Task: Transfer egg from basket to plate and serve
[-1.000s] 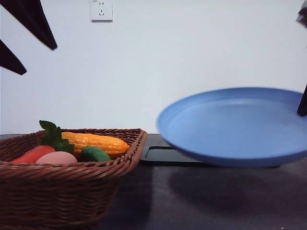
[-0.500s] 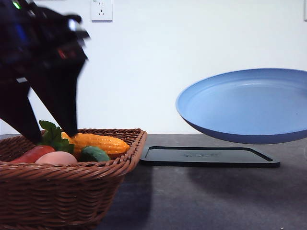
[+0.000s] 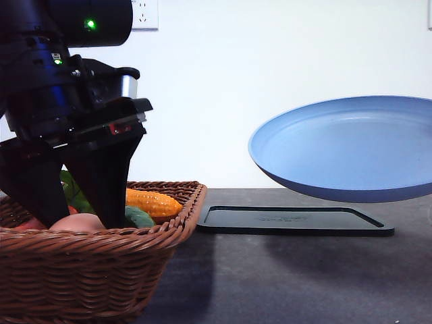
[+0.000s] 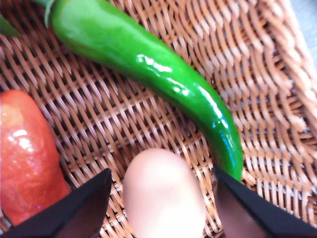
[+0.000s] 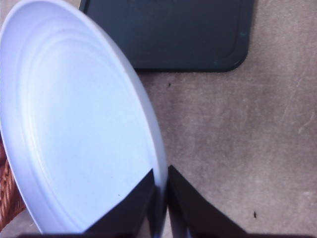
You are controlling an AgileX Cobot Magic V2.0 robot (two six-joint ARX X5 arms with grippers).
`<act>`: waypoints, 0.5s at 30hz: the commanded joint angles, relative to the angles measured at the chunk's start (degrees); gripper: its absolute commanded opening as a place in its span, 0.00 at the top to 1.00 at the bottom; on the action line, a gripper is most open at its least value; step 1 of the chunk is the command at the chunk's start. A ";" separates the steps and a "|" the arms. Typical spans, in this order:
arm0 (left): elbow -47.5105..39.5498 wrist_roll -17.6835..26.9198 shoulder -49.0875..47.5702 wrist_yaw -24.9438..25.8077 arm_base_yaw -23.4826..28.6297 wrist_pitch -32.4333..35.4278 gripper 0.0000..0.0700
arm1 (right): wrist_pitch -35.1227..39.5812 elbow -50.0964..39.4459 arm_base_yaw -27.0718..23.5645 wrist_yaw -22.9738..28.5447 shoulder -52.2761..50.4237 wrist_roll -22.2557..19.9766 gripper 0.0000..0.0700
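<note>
**Left tool lowered into basket; plate steady**

Since 0.5 s ago the left tool point(image 3: 77, 219) has dropped deeper into the basket point(image 3: 135, 250); the plate point(image 3: 351, 152) has barely shifted. Left tool point(image 4: 161, 198) is open, its 2 fingers point(image 4: 79, 208) straddling the egg point(image 4: 163, 193), which lies on the basket floor point(image 4: 148, 119); contact cannot be told. Green pepper point(image 4: 148, 64) lies just beside the egg, a red vegetable point(image 4: 25, 148) on its other side. Right tool point(image 5: 159, 198) is closed on the plate rim point(image 5: 74, 124), holding it above the black tray point(image 3: 293, 219) and the surface point(image 5: 257, 134).
</note>
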 commanded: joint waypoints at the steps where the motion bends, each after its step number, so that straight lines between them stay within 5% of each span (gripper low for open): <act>1: 1.01 0.17 1.35 -0.09 -0.57 0.15 0.41 | 0.57 0.63 -0.09 -0.42 0.07 0.57 1.00; 11: 1.01 0.17 2.51 -0.07 -0.57 -0.58 0.43 | 0.70 0.63 -0.09 -0.42 0.07 0.59 1.00; 15: 1.01 0.19 2.51 -0.07 -0.57 -1.61 0.51 | 0.70 0.63 -0.09 -0.42 0.07 0.59 1.00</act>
